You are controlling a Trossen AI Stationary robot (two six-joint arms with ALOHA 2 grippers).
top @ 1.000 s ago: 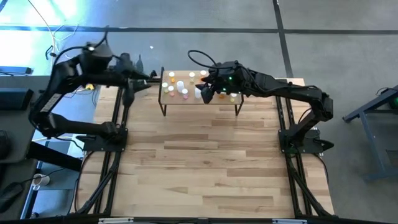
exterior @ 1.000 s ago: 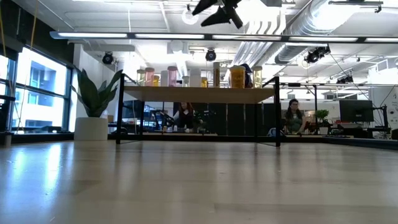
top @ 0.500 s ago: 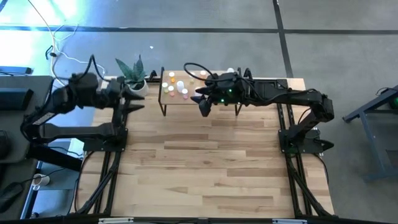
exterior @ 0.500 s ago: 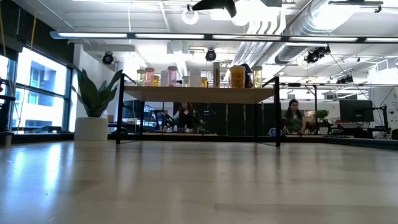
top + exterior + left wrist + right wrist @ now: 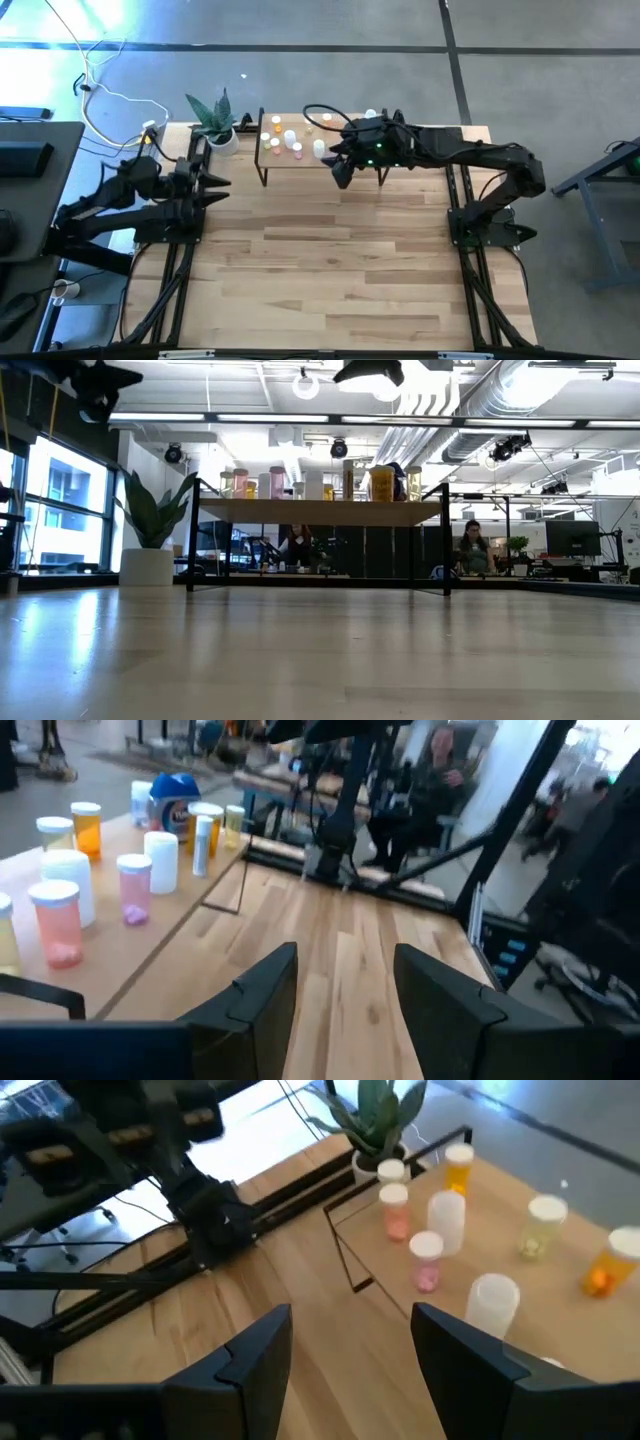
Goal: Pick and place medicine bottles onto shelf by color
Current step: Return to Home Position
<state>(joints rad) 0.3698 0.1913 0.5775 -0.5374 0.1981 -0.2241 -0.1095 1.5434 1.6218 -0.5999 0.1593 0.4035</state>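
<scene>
Several medicine bottles, white, pink, orange and yellow-green, stand upright on the shelf, a small wood board on black legs at the table's far middle. The low view shows them in a row on the board. In the left wrist view, pink and orange bottles and a blue one show. My right gripper hovers open just off the shelf's near edge, with nothing between its fingers. My left gripper is open and empty by the table's left edge.
A potted green plant stands at the table's far left corner, beside the shelf's left end. The wide wooden tabletop stretches in front of the shelf. People sit in the room beyond the table.
My left gripper has drawn back from the shelf's left end toward the table's near edge and sunk lower, uncovering the plant. My right gripper has shifted a little from over the shelf toward the table's near edge. Neither gripper's gap has changed, and the bottles stand as before.
</scene>
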